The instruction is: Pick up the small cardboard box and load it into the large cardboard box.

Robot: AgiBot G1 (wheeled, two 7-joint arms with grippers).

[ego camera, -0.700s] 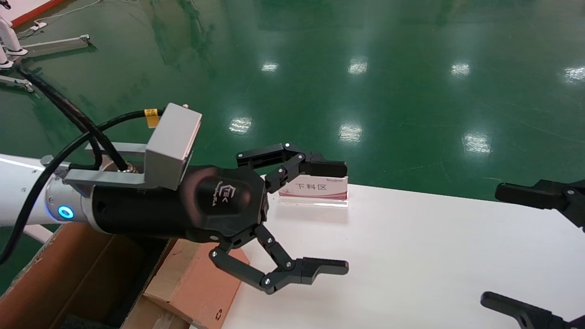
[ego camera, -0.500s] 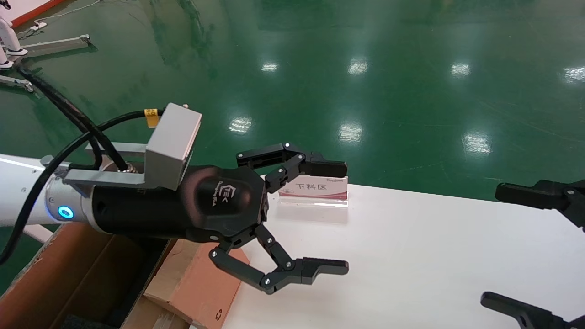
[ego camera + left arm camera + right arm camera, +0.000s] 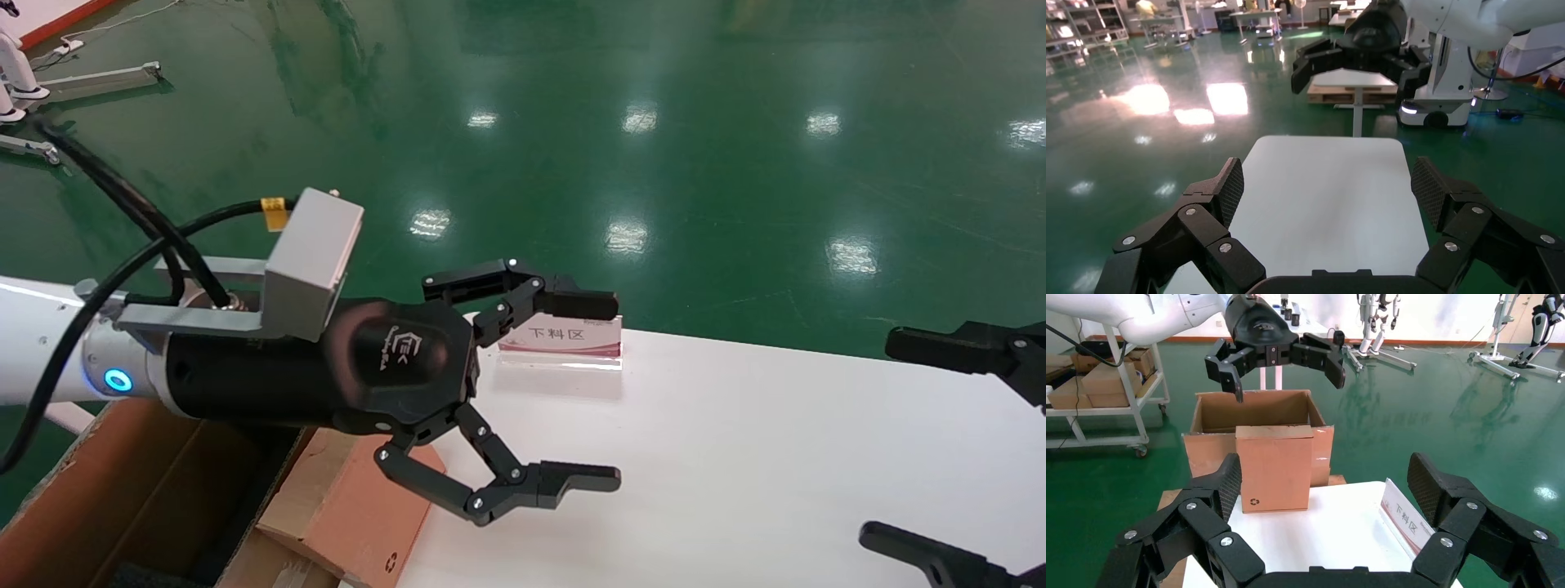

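Left gripper spread wide, empty, above table left edge. Small box with recycling mark there, against large box. Sign reads "下料区". Right gripper wide, empty.

Two cardboard boxes are counted: one small cardboard box standing at the end of the counter, and one large cardboard box just behind it, off the counter's edge. One counter is seen. One sign is counted on the counter, near its far edge. Two end effectors are counted: the left end effector held above the counter, and the right end effector at the counter's other end, both with fingers spread wide.
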